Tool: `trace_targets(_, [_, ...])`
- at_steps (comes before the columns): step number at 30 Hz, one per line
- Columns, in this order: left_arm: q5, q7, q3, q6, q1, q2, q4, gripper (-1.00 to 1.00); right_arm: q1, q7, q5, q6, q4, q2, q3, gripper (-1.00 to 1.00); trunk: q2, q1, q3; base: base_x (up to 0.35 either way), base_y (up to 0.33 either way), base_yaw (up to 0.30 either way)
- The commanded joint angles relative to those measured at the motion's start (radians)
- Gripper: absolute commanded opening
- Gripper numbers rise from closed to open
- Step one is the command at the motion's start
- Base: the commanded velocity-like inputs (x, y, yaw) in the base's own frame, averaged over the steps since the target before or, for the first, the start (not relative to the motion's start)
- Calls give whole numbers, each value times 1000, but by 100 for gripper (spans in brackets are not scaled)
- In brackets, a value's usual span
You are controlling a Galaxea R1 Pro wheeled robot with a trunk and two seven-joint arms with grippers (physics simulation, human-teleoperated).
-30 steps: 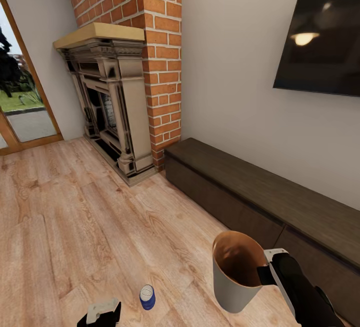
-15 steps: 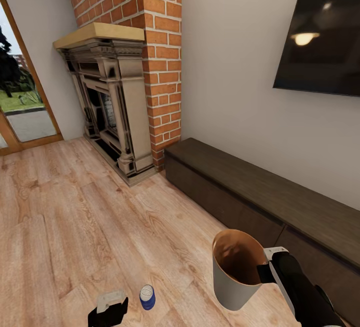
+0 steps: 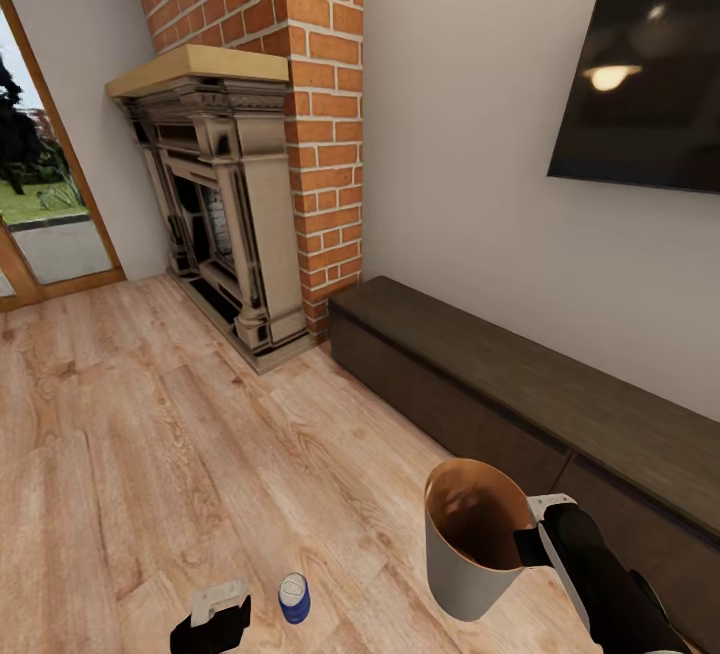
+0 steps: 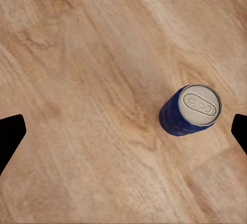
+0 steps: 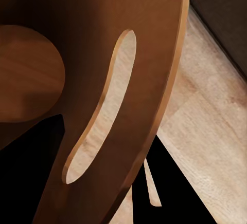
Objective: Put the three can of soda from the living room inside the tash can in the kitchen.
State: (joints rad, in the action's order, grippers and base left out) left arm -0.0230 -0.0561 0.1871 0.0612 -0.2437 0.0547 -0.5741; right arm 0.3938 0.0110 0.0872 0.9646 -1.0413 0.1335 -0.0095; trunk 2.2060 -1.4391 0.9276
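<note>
The blue soda can (image 3: pixel 294 598) stands upright on the wood floor (image 3: pixel 150 454), between my spread left claw (image 3: pixel 212 620) fingers but nearer one; that claw has eased slightly away from the can. My right claw (image 3: pixel 528 540) is clenched on the trash can (image 3: pixel 462 554) rim, near the dark cabinet (image 3: pixel 520 384), with bare floor toward the fireplace (image 3: pixel 215 204).

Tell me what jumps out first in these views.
The grey bin held up off the floor by the right claw at its rim, brown inside showing. Then the blue can upright on the wood floor, just right of the open left claw. Behind stand the brick fireplace and the wall TV.
</note>
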Motion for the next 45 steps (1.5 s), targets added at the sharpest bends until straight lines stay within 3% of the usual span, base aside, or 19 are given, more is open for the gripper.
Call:
trace_targets(1, [0, 0, 0, 0, 0, 0, 0, 100, 0, 8, -6, -1, 0, 0, 0, -100, 0, 0, 0, 199, 0, 0])
trace_targets(36, [-1, 1, 0, 5, 0, -1, -4, 100, 0, 7, -6, -1, 1, 0, 0, -100, 0, 0, 0, 87, -58, 0])
trace_targets(45, [-1, 1, 0, 47, 0, -1, -1, 100, 0, 7, -6, -1, 1, 0, 0, -100, 0, 0, 0, 13, -10, 0])
